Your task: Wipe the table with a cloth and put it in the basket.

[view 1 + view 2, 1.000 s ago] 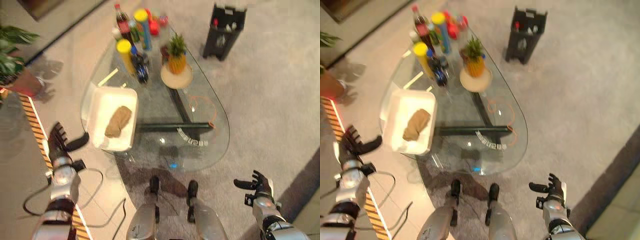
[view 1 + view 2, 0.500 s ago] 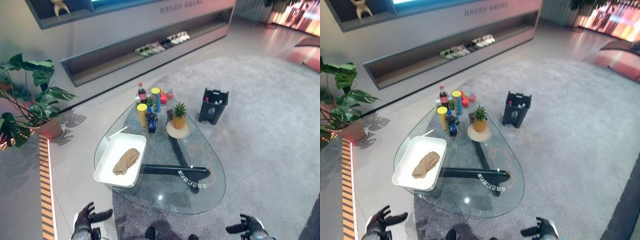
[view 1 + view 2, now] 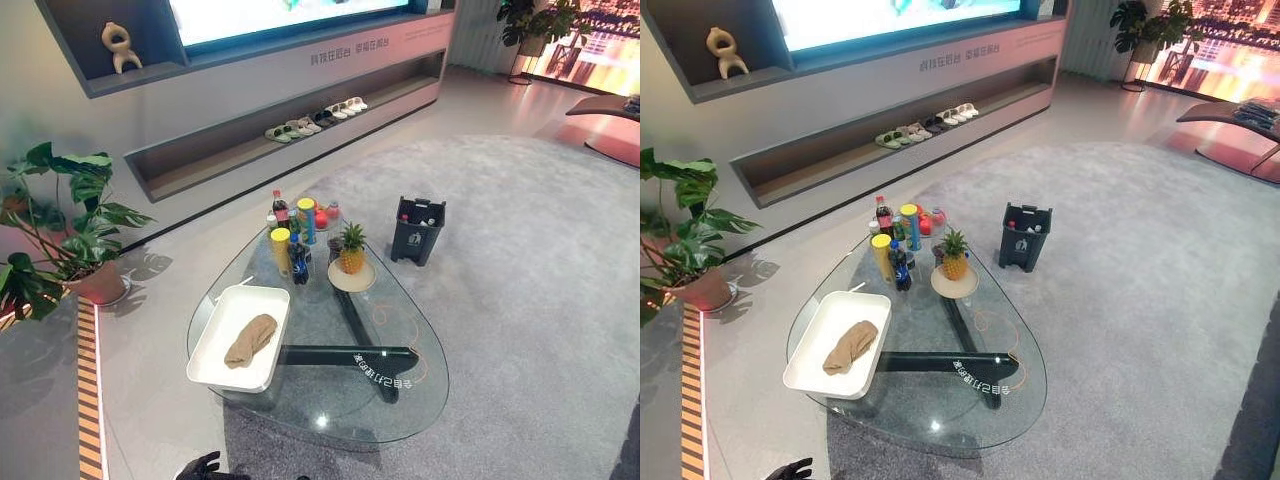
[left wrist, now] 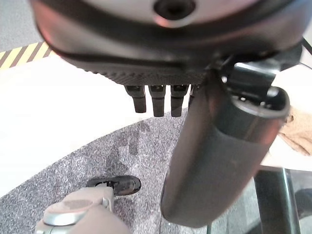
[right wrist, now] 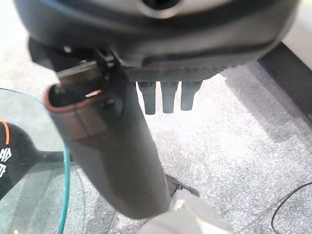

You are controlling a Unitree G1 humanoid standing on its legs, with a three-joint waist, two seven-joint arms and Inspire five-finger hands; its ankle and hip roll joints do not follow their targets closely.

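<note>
The brown cloth (image 3: 251, 340) lies crumpled in a white tray (image 3: 214, 349) that sits on the left side of the glass bench (image 3: 400, 400). No hand touches the cloth. Past the tray, at the far end of the bench, stands a bunch of bottles: a yellow-capped bottle (image 3: 281, 251), a dark blue bottle (image 3: 299, 264), a cola bottle (image 3: 281, 211) with a red cap, a blue bottle with a yellow cap (image 3: 307, 219), and some red things (image 3: 321, 217) behind them. Just right of the bottles a pineapple (image 3: 351, 250) stands on a round plate (image 3: 352, 277). An orange cord (image 3: 400, 325) makes a loop on the glass near the plate. A dark bar (image 3: 345, 355) of the bench's frame shows under the glass, with white writing on it that is too small to read. A black basket (image 3: 417, 228) stands on the grey carpet (image 3: 520, 300), off the bench and to its far right. On the left a green plant (image 3: 55, 225) grows in a pot. Along the far wall a low shelf (image 3: 250, 150) holds a row of shoes (image 3: 315, 118), and a tan figure (image 3: 118, 47) stands on a higher shelf. There is writing on the wall, but it cannot be read. The left hand (image 4: 161, 58) hangs just off the bench's near edge, higher than the glass, with its fingers (image 4: 158, 101) straight and holding nothing; its tips show at the bottom of the left eye view. The right hand (image 5: 161, 53) hangs over the carpet beside the bench's edge, fingers (image 5: 168, 97) straight, holding nothing.
</note>
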